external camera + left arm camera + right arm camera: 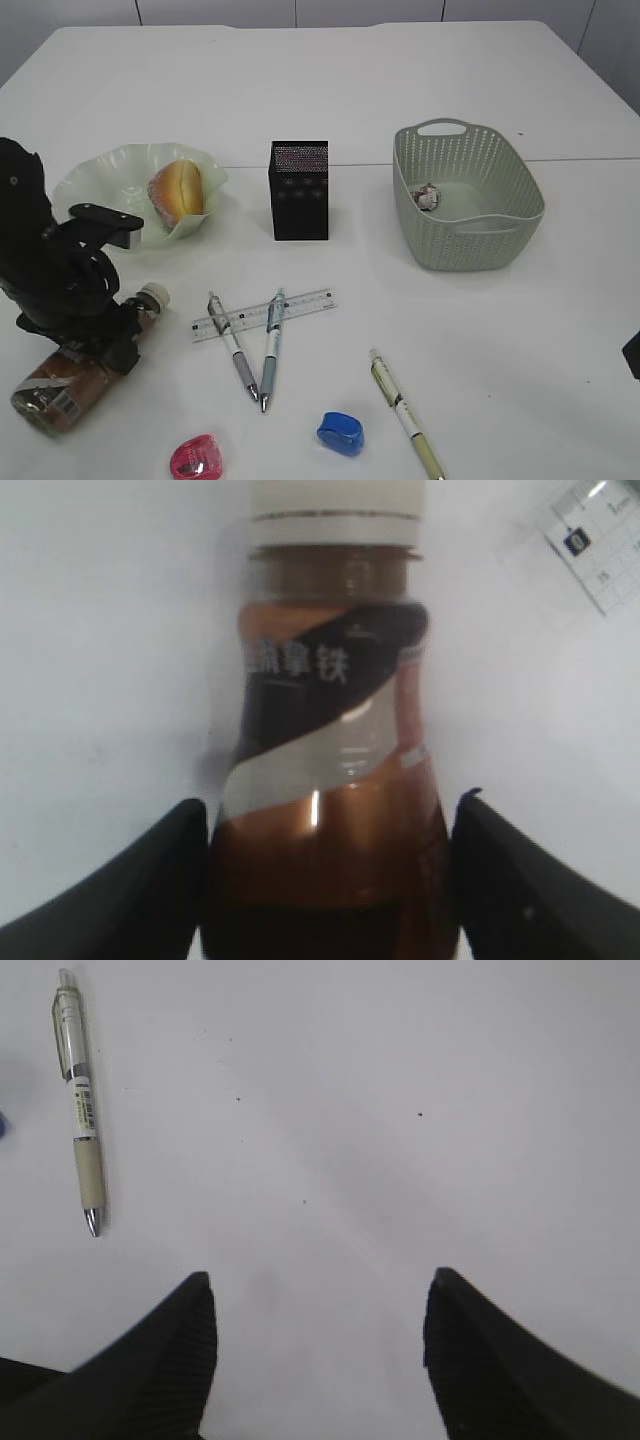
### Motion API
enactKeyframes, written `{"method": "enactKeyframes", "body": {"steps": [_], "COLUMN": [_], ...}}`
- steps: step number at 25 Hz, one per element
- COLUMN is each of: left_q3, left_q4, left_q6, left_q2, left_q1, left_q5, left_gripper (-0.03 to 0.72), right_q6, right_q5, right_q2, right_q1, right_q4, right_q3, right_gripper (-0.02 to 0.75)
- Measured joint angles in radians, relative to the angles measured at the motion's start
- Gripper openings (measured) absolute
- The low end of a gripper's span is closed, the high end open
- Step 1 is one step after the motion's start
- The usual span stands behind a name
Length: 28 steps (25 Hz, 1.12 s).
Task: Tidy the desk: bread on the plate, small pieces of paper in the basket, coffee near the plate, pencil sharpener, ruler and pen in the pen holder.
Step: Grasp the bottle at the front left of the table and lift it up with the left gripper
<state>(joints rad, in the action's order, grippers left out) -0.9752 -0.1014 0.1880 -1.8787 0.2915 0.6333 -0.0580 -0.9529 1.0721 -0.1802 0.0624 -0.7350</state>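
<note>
The coffee bottle (335, 750) lies on its side just below the plate (95, 175). It looks heavy and slick, so I'd grip its wide lower body. My left gripper (330, 880) straddles it from above, fingers seemingly not quite clamped. The right gripper (320, 1350) hangs open, empty.

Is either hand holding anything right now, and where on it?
The left hand straddles the lying coffee bottle at its lower body; a firm grip cannot be told. The right hand holds nothing.

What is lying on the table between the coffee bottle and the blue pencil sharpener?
In the exterior view, between coffee bottle and blue pencil sharpener lie the ruler with two pens across it.
</note>
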Motion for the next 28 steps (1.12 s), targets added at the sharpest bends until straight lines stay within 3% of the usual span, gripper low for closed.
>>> {"method": "enactKeyframes", "body": {"steps": [7,21,28], "left_q3": [-0.006,-0.008,0.102], "left_q4": [-0.004,-0.058,-0.066], "left_q6": [0.0,0.0,0.024], "left_q2": [-0.002,0.01,0.245], "left_q1": [0.002,0.002,0.002], "left_q5": [-0.005,0.015,-0.12], "left_gripper": [0.44,0.432,0.43], "right_q6": [0.0,0.0,0.0], "right_q5": [0.0,-0.006,-0.008], "right_q2": [0.0,0.0,0.0], "right_q1": [0.0,0.0,0.0], "right_q4": [0.002,0.002,0.002], "right_q3": [0.0,0.0,0.0], "right_gripper": [0.478,0.477,0.477]}}
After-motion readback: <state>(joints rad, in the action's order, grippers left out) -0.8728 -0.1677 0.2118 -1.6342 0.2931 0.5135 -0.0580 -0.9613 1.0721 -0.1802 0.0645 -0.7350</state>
